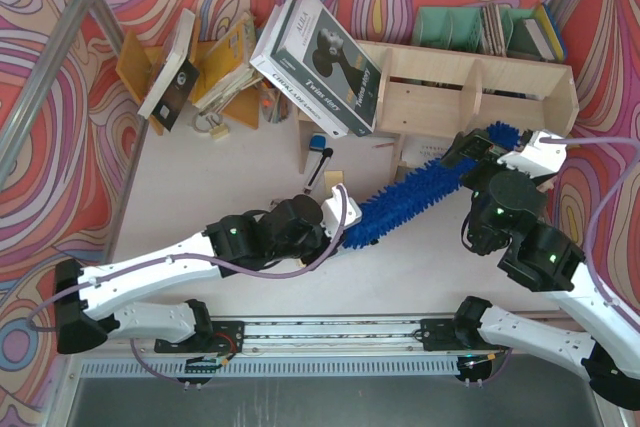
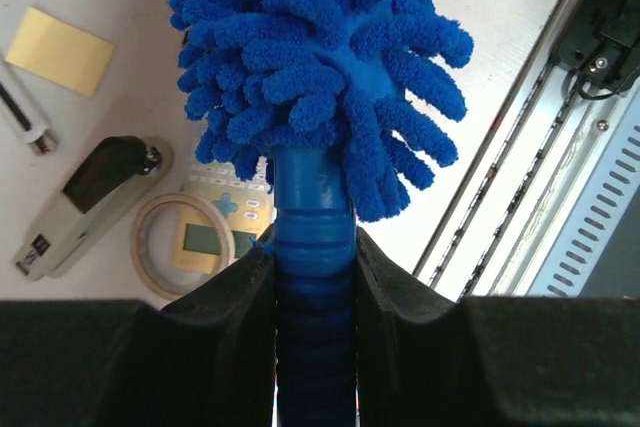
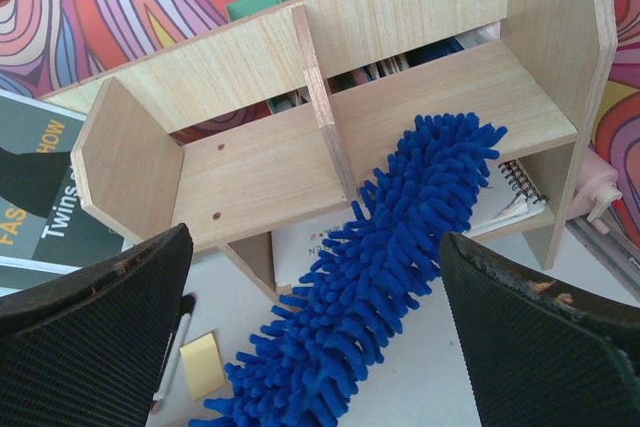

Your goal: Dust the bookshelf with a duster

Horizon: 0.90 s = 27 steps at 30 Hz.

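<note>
While the left gripper (image 2: 315,267) clamps the ribbed blue stem of the duster (image 1: 410,197), the fluffy wand runs diagonally across the table (image 1: 200,187) to the plywood bookshelf (image 1: 470,97). Its tip lies on the front edge of the upper tier, just right of 1 upright divider (image 3: 325,117). The right gripper (image 3: 315,237) hangs over the wand, jaws wide apart, holding nothing. 1 stapler (image 2: 90,202) lies near the left gripper.

Two arms on show, left arm (image 1: 150,272) and right arm (image 1: 550,332): white shells linking chunky black joint housings. Tiny green lights (image 1: 232,234) glow on the joints. Lilac-grey cables (image 1: 285,273) loop alongside. The left gripper (image 2: 315,277) has smooth matte-black fingers (image 2: 220,337); the right gripper (image 3: 315,237) has woven-textured black fingers (image 3: 100,317), edges chipped tan.
</note>
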{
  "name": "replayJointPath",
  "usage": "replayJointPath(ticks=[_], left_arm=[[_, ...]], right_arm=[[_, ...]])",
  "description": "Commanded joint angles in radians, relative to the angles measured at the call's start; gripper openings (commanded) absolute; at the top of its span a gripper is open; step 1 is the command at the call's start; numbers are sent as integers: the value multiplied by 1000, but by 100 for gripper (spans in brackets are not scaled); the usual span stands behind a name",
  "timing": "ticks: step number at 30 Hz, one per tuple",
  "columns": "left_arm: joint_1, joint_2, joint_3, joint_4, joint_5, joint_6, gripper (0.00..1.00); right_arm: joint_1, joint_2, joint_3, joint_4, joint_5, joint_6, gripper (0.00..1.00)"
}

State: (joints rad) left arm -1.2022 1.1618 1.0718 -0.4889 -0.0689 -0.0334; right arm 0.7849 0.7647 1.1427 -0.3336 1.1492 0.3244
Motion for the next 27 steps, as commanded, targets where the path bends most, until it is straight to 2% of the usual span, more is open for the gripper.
replayJointPath(ticks=[1, 10, 18, 27], left_arm=[[3, 28, -32, 86, 80, -37, 0], [1, 2, -22, 56, 156, -33, 0], [1, -44, -49, 165, 193, -33, 0], [2, 95, 52, 271, 239, 26, 0]], right_arm=[[-1, -17, -10, 13, 10, -21, 99], [-1, -26, -18, 10, 14, -16, 99], [-1, -20, -17, -19, 6, 18, 99], [-1, -24, -12, -36, 3, 42, 99]])
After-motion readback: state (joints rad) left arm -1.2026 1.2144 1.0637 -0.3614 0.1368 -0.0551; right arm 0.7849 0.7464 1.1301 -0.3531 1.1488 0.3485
